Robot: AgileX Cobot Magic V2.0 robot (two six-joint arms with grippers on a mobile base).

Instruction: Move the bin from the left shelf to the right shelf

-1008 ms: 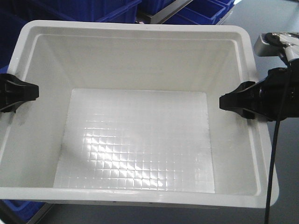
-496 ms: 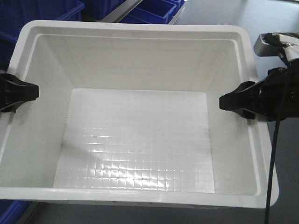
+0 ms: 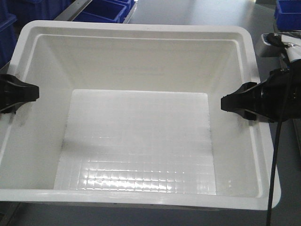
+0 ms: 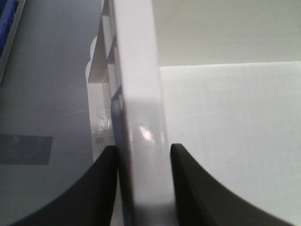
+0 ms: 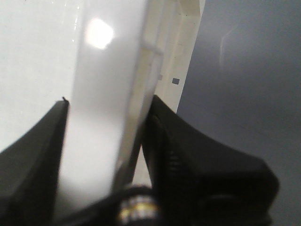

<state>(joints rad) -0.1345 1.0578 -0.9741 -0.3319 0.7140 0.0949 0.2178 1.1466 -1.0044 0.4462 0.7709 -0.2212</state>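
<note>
A large empty white bin [image 3: 141,61] fills the front view, held up off the floor. My left gripper [image 3: 19,94] is shut on the bin's left rim [image 4: 138,94], one finger inside and one outside the wall. My right gripper [image 3: 240,103] is shut on the bin's right rim [image 5: 108,70] the same way. In the left wrist view my left gripper [image 4: 141,155] straddles the rim; in the right wrist view my right gripper [image 5: 108,113] does too. The inside of the bin has a gridded floor and holds nothing.
Blue bins [image 3: 101,12] on a shelf show past the bin's far left corner. Another blue bin [image 3: 288,9] sits at the far right. Grey floor [image 3: 197,12] lies beyond and below the bin. A black cable [image 3: 273,169] hangs by the right arm.
The blue bins behind the white bin have slid left and partly out of view; grey floor and a blue bin at the far right have come in. Both grippers keep their hold.
</note>
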